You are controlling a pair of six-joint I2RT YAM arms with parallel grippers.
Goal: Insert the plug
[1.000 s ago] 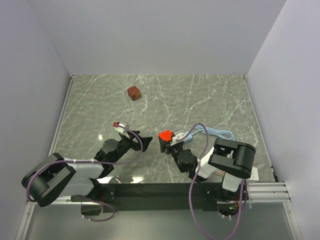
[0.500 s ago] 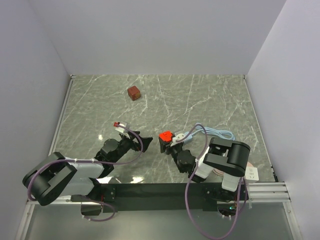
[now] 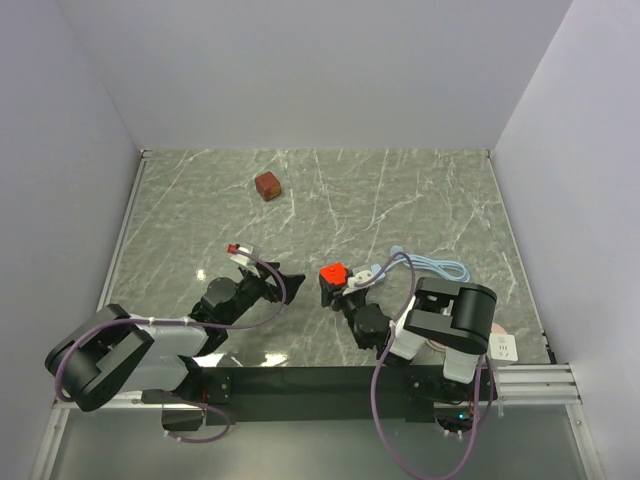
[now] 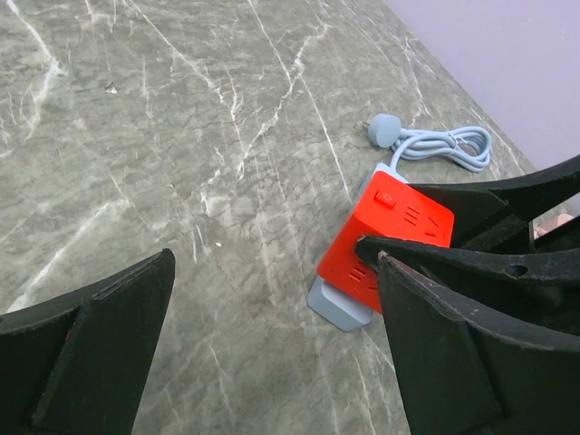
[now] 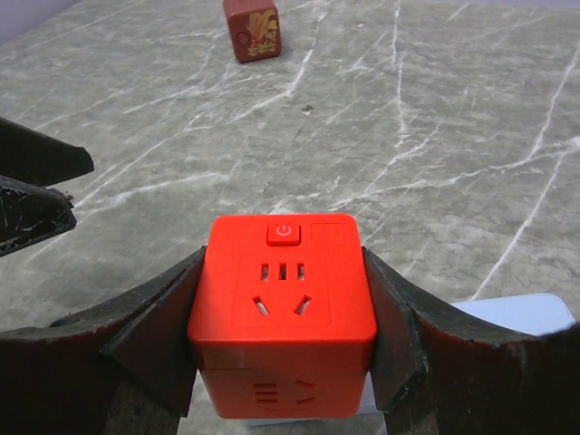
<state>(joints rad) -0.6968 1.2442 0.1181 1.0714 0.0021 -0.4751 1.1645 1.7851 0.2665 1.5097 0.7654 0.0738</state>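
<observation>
Grey marbled table (image 3: 420, 190), pale walls on three sides. Over the last second the right arm's elbow has shifted left and folded in, while the plug (image 3: 333, 272) has hardly shifted. We read that as pressing or settling rather than carrying, so insertion looks under way but not confirmed. The right gripper (image 5: 283, 308) is clamped on the plug's two sides, with the button and socket face toward its camera. The plug sits a little right of centre, toward the near edge, over one end of the light blue power strip (image 4: 328, 306). Whether its pins are fully home we cannot tell, as the joint is hidden. The strip's cable (image 3: 440, 268) coils toward the right edge. The left gripper (image 4: 267, 254) is spread wide and empty, low just left of the plug, unmoved. The darker cube (image 3: 267, 185) sits alone toward the far edge. Containers: none seen. The strip's socket is the only receiver, and it is covered.
</observation>
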